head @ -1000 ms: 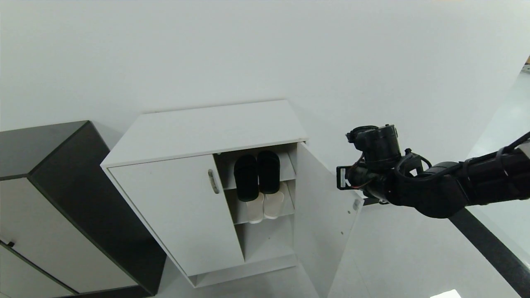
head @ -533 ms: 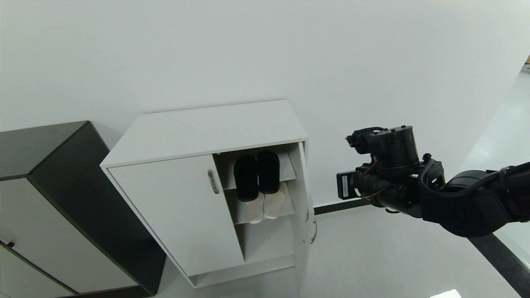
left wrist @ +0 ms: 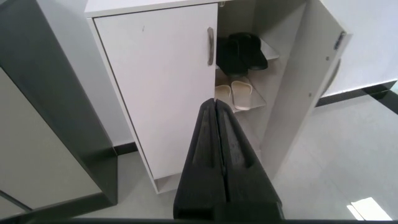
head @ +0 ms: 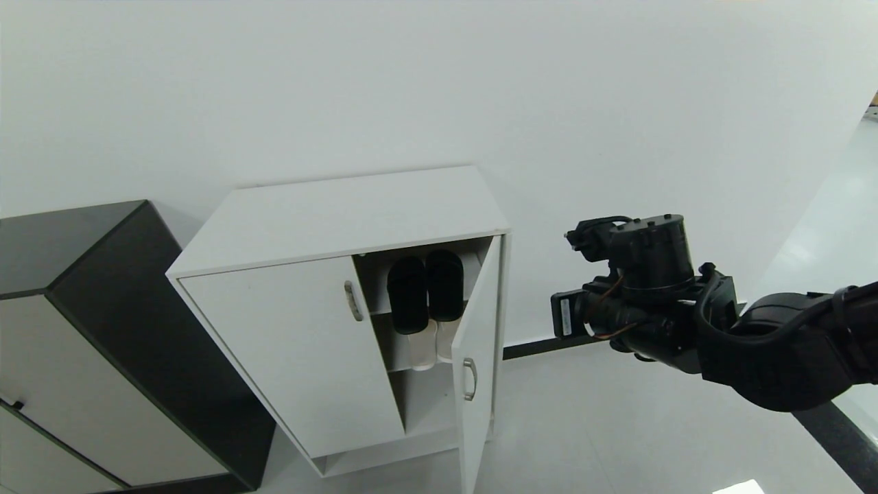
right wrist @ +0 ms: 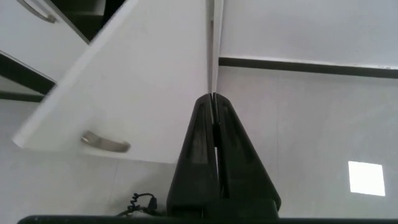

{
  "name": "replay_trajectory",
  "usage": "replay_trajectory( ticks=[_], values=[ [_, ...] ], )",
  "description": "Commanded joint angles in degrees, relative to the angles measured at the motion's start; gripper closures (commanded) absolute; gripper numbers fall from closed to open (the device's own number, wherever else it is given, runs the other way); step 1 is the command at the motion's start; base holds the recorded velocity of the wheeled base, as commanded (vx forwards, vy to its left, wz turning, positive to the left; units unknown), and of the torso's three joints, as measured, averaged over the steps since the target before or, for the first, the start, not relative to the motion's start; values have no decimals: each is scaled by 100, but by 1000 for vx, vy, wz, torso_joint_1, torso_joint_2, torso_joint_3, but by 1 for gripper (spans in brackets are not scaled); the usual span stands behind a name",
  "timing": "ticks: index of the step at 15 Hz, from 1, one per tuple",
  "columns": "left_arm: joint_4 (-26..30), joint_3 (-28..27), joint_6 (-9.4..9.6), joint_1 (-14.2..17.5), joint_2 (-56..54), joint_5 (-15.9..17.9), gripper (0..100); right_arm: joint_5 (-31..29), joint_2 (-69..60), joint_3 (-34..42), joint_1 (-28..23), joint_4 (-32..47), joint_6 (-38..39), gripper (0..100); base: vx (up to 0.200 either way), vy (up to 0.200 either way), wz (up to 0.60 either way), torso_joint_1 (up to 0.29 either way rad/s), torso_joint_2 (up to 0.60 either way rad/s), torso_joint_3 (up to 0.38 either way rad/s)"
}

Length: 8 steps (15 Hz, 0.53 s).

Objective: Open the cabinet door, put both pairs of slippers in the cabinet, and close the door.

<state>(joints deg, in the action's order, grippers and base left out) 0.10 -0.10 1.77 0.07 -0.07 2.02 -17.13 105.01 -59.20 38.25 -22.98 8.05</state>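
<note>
While the right door (head: 477,357) of the cabinet (head: 343,219) is being left partly open, both pairs of slippers are being kept inside the cabinet, the black slippers (head: 425,288) on the upper shelf and the white slippers (head: 429,350) just beneath them. The right end effector (right wrist: 214,102) is being held pinched together and empty beside the cabinet, near the door's hinged side; contact cannot be told. The left end effector (left wrist: 216,106), likewise closed on nothing, is being held before the cabinet's left door (left wrist: 161,87).
</note>
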Motion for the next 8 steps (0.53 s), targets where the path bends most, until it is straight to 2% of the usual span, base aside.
replay_trajectory(
  ticks=[1,3,7,8],
  values=[
    [-1,1,-1,1,7,0,100,8,-42,128,33,-110,-93,100,0,0,0,0,0,0],
    [-1,1,-1,1,7,0,100,8,-42,189,51,-312,-128,100,0,0,0,0,0,0],
    [-1,1,-1,1,7,0,100,8,-42,198,86,-321,-128,100,0,0,600,0,-1,1],
    [-1,1,-1,1,7,0,100,8,-51,198,86,-321,-128,100,0,0,0,0,0,0]
  ],
)
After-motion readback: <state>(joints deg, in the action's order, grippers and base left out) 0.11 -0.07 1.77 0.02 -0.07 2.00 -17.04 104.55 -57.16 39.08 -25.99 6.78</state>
